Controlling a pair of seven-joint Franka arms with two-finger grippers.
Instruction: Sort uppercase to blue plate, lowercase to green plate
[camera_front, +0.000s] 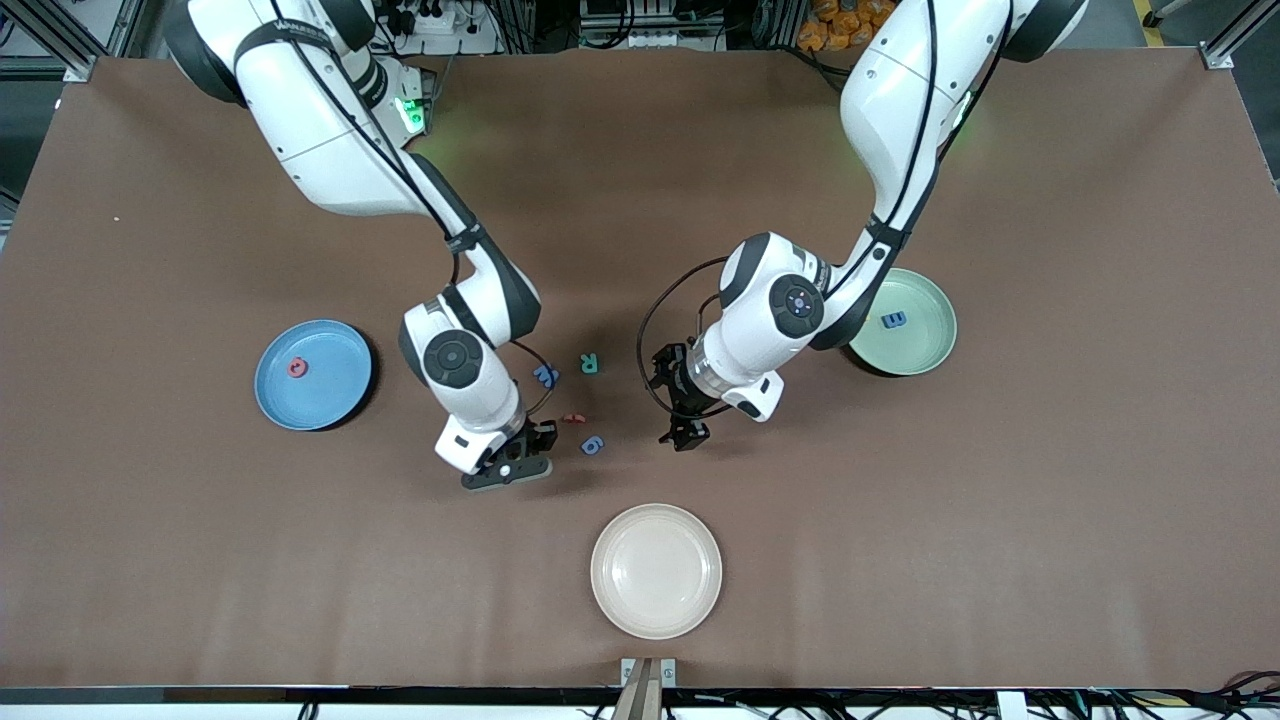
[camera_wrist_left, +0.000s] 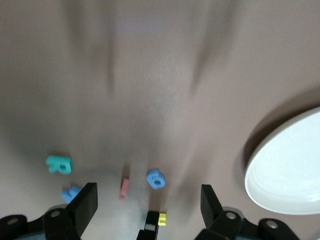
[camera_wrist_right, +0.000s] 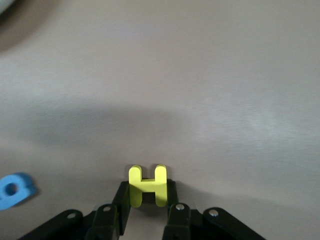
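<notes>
My right gripper (camera_wrist_right: 146, 194) is shut on a yellow H (camera_wrist_right: 147, 184), low at the table beside the loose letters; in the front view the right gripper (camera_front: 505, 470) hides the H. Loose on the table lie a teal R (camera_front: 590, 363), a blue W (camera_front: 545, 376), a small red letter (camera_front: 573, 418) and a rounded blue g-like letter (camera_front: 592, 445). My left gripper (camera_front: 685, 435) hangs open and empty beside them, toward the green plate (camera_front: 920, 345), which holds a blue lowercase letter (camera_front: 893, 320). The blue plate (camera_front: 335, 390) holds a red Q (camera_front: 297, 367).
A cream-white plate (camera_front: 655, 570) sits nearer the front camera than the letters, and shows in the left wrist view as the cream-white plate (camera_wrist_left: 287, 170). That view also has the teal R (camera_wrist_left: 59, 164), the blue W (camera_wrist_left: 71, 192) and the g-like letter (camera_wrist_left: 155, 178).
</notes>
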